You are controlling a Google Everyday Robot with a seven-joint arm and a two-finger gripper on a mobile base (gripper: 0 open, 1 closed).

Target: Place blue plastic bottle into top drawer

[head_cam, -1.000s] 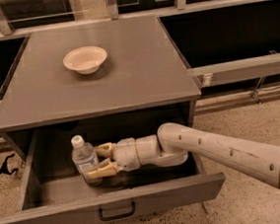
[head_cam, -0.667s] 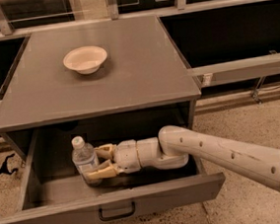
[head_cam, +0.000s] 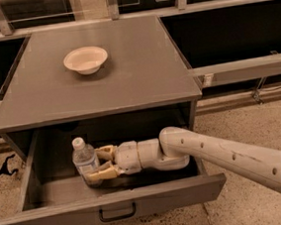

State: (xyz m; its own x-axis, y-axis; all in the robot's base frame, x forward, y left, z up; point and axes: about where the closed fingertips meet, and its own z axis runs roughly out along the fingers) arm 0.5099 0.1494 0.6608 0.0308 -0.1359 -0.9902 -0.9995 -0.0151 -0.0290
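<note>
The blue plastic bottle (head_cam: 85, 160), clear with a white cap, stands upright inside the open top drawer (head_cam: 110, 207) at its left-middle. My gripper (head_cam: 95, 163) reaches into the drawer from the right. Its two tan fingers (head_cam: 102, 174) sit on either side of the bottle's lower body and are opening. The bottle's base rests on or just above the drawer floor; I cannot tell which. The drawer is pulled out, and its dark loop handle (head_cam: 118, 213) is centred on the front panel.
A beige shallow bowl (head_cam: 85, 59) sits on the grey cabinet top (head_cam: 141, 69). My white arm (head_cam: 224, 156) crosses the drawer's right front corner. Dark shelving with metal rails runs behind the cabinet. Speckled floor lies to the right.
</note>
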